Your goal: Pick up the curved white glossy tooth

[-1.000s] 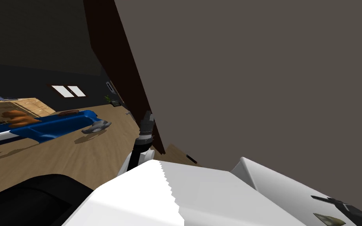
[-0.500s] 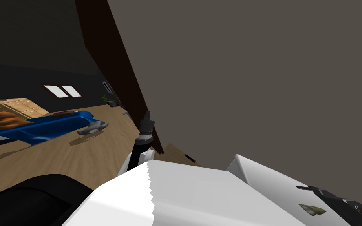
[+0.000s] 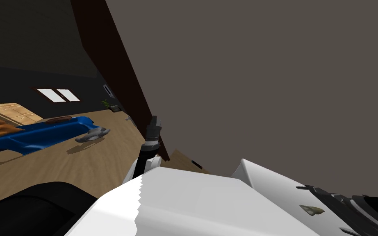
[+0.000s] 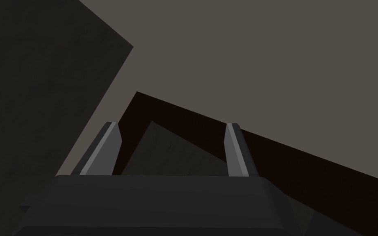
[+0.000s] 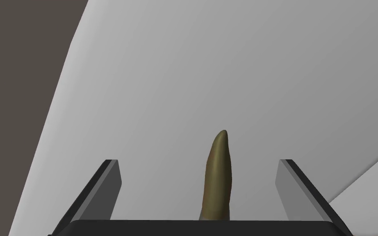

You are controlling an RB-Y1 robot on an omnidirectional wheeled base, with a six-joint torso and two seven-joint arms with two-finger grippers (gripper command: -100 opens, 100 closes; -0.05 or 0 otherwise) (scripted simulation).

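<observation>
The right gripper [image 5: 198, 161] shows at the lower right of the head frame, its two blade fingers spread wide. The curved, pointed, olive-brown tooth [image 5: 218, 176] stands between them, rising from the gripper's dark body and touching neither finger. The left gripper [image 4: 169, 131] is likewise spread, with nothing between its fingers. A long blue object [image 3: 40, 133] lies on the light wooden floor [image 3: 61, 168] at middle left.

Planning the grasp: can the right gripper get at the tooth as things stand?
Likely yes: the olive tooth lies between the open fingers of the right gripper, touching neither, with nothing in the way.
</observation>
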